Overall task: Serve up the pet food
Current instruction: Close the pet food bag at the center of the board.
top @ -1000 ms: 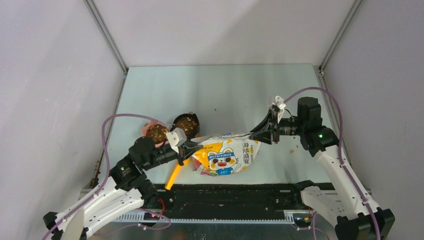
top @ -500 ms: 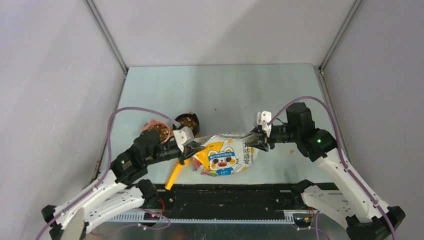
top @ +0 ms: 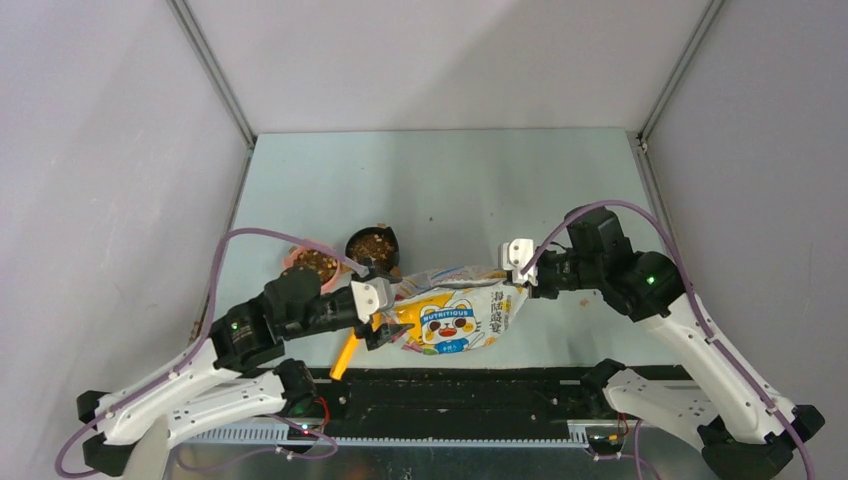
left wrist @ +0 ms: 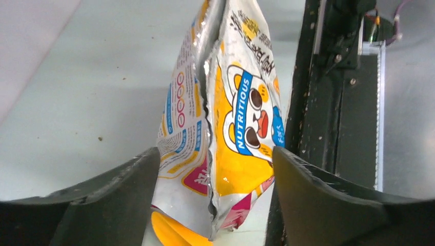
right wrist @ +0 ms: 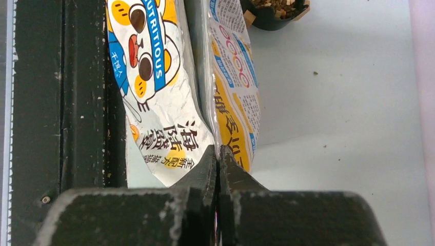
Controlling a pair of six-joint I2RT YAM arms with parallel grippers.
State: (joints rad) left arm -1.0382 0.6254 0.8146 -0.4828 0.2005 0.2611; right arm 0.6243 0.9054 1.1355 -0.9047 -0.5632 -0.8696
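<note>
- We are looking at the left gripper (top: 385,322) standing wide open at the left end of the bag (top: 455,315). In its wrist view one finger (left wrist: 118,189) is on each side of the bag, apart from it and gripping nothing.
- The right gripper (top: 522,277) is pressing fully closed at the bag's right end. In its wrist view the fingertips (right wrist: 218,159) are meeting on the bag's end edge, pinching it.
- The bag is standing on its long edge between the two grippers, its cartoon-cat face turning toward the near side.
- The pet food (top: 373,243) is sitting heaped in the black bowl (top: 350,250), just far-left of the bag, and more is filling the pink bowl (top: 291,258) touching its left side.
- A few brown bits are lying scattered on the table (top: 450,190).
- The yellow scoop (top: 346,355) is lying under the left gripper, reaching toward the black rail (top: 470,388) at the near edge.
</note>
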